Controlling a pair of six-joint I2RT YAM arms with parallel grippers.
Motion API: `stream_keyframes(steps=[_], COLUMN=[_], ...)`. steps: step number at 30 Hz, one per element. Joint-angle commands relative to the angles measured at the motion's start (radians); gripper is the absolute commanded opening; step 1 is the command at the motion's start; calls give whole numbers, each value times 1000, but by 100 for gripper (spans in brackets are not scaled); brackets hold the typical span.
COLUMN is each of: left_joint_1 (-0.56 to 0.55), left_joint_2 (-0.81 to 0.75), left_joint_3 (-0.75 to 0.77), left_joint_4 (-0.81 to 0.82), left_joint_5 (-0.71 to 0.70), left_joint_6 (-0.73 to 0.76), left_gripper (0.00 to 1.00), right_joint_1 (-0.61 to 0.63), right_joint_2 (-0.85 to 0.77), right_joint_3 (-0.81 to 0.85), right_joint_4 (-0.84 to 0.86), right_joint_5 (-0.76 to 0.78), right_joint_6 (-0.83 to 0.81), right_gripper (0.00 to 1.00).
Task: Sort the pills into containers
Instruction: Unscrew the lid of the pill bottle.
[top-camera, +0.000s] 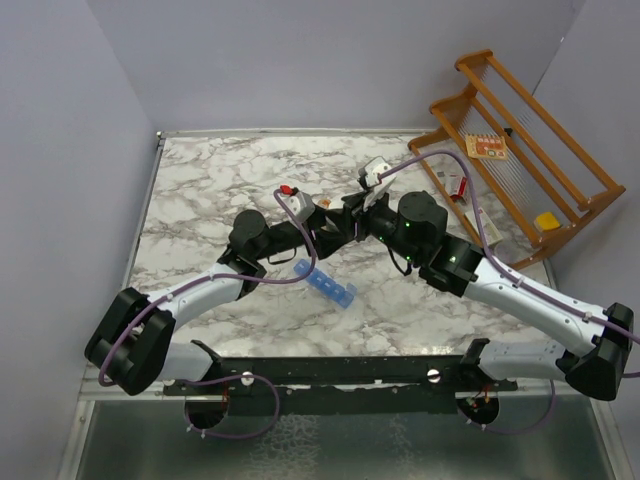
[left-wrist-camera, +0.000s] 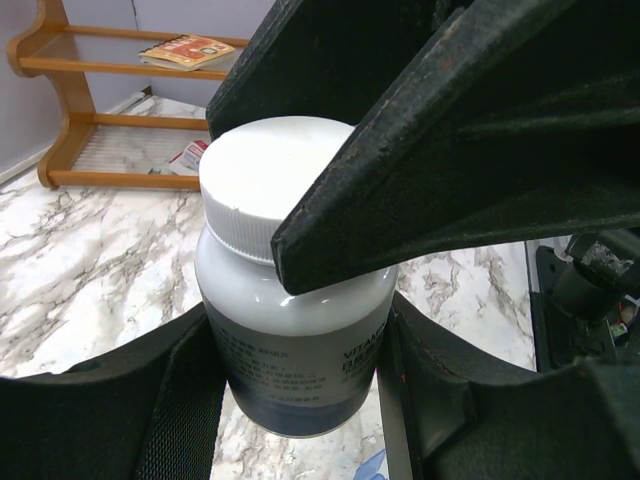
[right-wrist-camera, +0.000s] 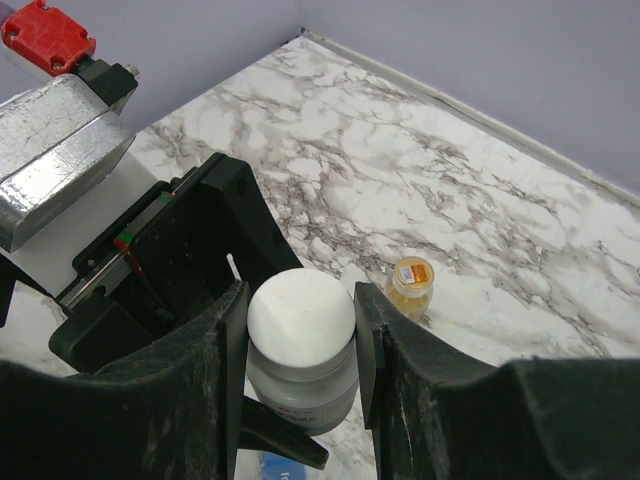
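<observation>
The containers (top-camera: 326, 285), a translucent blue strip of lidded compartments, lie on the marble table just in front of both grippers; a blue corner shows in the left wrist view (left-wrist-camera: 372, 467). My left gripper (left-wrist-camera: 300, 395) is shut on the body of a white bottle (left-wrist-camera: 290, 350) with a white cap (left-wrist-camera: 262, 190), held above the table. My right gripper (right-wrist-camera: 300, 325) is shut on that white cap (right-wrist-camera: 300, 312) from the side. In the top view the two grippers meet (top-camera: 342, 226) and hide the bottle. No loose pills show.
A small amber bottle (right-wrist-camera: 412, 283) stands on the marble beyond the grippers. A wooden rack (top-camera: 520, 150) with a small book and packets stands at the back right. Walls close the table at the left and back.
</observation>
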Motion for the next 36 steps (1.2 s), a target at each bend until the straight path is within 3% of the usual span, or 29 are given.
stream_keyframes(steps=[1,3,16,27,31,32,35,36], left_joint_1=[-8,-9,-16,-84,-115,-118,-120,-120], left_joint_2=[-29,-31,-91,-143,-160,-162,-157,-153], left_joint_3=[4,3,-6,12,17,17,14,13], left_joint_4=[38,36,45,66,69,70,69,69], left_joint_5=[-19,-19,107,303,348,350,335,329], left_joint_6=[22,24,9,21,35,37,40,41], left_gripper=[0,0,0,0,0,0,0,0], right_joint_1=[13,15,15,15,15,15,15,15], right_joint_2=[9,5,-127,-286,-280,-273,-251,-249], right_joint_3=[9,12,-38,-130,-125,-120,-105,-103], right_joint_4=[10,3,-47,-48,-58,-59,-55,-49], right_joint_5=[18,20,-85,-461,-515,-511,-451,-431], right_joint_6=[2,-5,-119,-248,-271,-273,-274,-274], right_gripper=[7,1,1,1,1,3,45,53])
